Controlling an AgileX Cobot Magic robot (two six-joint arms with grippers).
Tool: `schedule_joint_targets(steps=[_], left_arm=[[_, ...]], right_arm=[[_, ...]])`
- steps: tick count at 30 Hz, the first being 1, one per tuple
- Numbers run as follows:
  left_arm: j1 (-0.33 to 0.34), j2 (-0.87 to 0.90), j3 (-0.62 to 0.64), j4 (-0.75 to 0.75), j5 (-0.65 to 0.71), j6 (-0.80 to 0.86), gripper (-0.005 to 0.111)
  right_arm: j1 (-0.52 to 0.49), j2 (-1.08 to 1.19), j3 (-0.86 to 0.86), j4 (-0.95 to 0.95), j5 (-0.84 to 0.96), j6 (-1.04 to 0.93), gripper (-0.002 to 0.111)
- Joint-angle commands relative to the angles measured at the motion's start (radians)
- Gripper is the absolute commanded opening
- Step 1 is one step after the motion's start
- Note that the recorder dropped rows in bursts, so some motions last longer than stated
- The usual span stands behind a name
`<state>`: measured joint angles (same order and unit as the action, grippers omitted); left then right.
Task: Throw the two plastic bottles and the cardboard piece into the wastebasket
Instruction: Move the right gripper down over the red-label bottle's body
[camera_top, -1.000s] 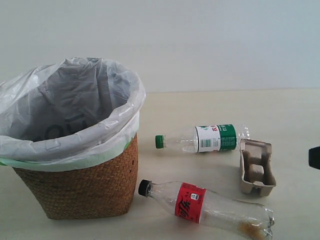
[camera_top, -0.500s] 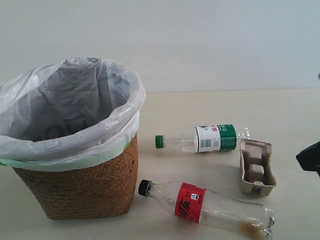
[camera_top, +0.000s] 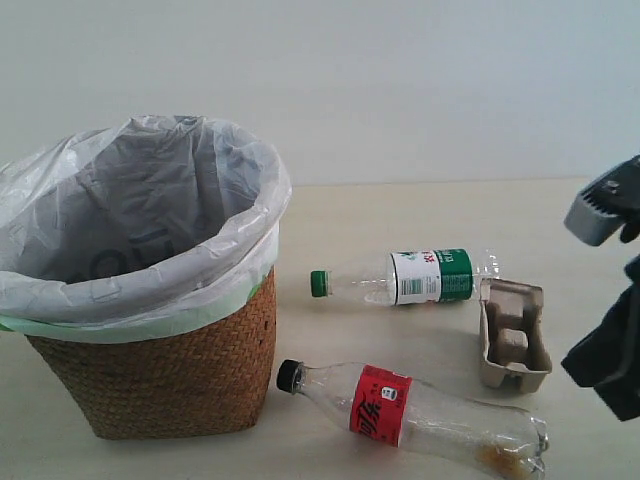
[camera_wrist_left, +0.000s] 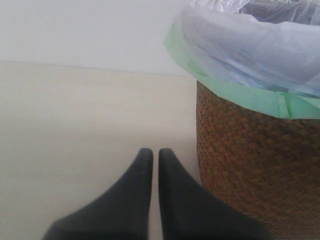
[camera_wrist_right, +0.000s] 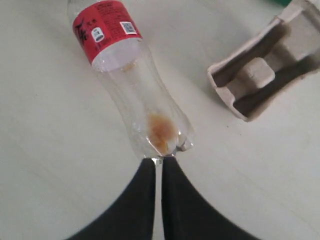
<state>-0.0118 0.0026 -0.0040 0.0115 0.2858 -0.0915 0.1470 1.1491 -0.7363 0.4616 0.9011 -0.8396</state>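
The wastebasket (camera_top: 170, 385), brown wicker with a white bag over its rim, stands at the left. The green-cap bottle (camera_top: 420, 277) lies on its side right of it, and the black-cap, red-label bottle (camera_top: 400, 405) lies nearer the front. The cardboard piece (camera_top: 515, 335) sits to the right, between the two bottle bases. My right gripper (camera_top: 572, 364) hangs at the right edge, above the table. In the right wrist view it (camera_wrist_right: 159, 160) is shut and empty, its tips lined up with the base of the red-label bottle (camera_wrist_right: 125, 75), the cardboard piece (camera_wrist_right: 260, 75) beside. My left gripper (camera_wrist_left: 155, 151) is shut and empty, well above the table beside the wastebasket's wall (camera_wrist_left: 250, 165).
Everything rests on a pale beige table (camera_top: 400, 215) that ends at a plain white wall behind. A grey part of the right arm (camera_top: 600, 210) shows high at the right edge. The left gripper is outside the exterior view.
The right arm has come further into the exterior view from the right edge and now shows much larger. The bottles, the cardboard piece and the wastebasket have not moved.
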Motion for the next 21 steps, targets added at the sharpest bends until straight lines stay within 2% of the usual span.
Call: schedule_joint_targets(steps=[1,4,10,14,15,17,19,21], left_arm=[[0.002,-0.003,0.004,0.005,-0.009,-0.005,0.004],[0.002,-0.003,0.004,0.005,-0.009,-0.005,0.004],[0.002,-0.003,0.004,0.005,-0.009,-0.005,0.004],[0.002,-0.003,0.004,0.005,-0.009,-0.005,0.004],[0.002,-0.003,0.004,0.005,-0.009,-0.005,0.004],[0.002,-0.003,0.004,0.005,-0.009,-0.005,0.004],[0.002,-0.003,0.004,0.005,-0.009,-0.005,0.004],[0.002,-0.003,0.004,0.005,-0.009,-0.005,0.004]], right_arm=[[0.117,0.069,-0.007,-0.007,-0.094,-0.014,0.000],[0.189,0.111,-0.007,-0.090,-0.161,-0.014,0.000],[0.210,0.149,-0.010,-0.131,-0.255,0.032,0.000],[0.212,0.184,-0.030,-0.128,-0.187,0.038,0.001],[0.212,0.194,-0.040,-0.123,-0.161,0.038,0.005],[0.212,0.200,-0.048,-0.120,-0.140,0.025,0.036],[0.214,0.200,-0.050,-0.117,-0.152,-0.013,0.054],[0.214,0.200,-0.050,-0.111,-0.179,-0.036,0.055]])
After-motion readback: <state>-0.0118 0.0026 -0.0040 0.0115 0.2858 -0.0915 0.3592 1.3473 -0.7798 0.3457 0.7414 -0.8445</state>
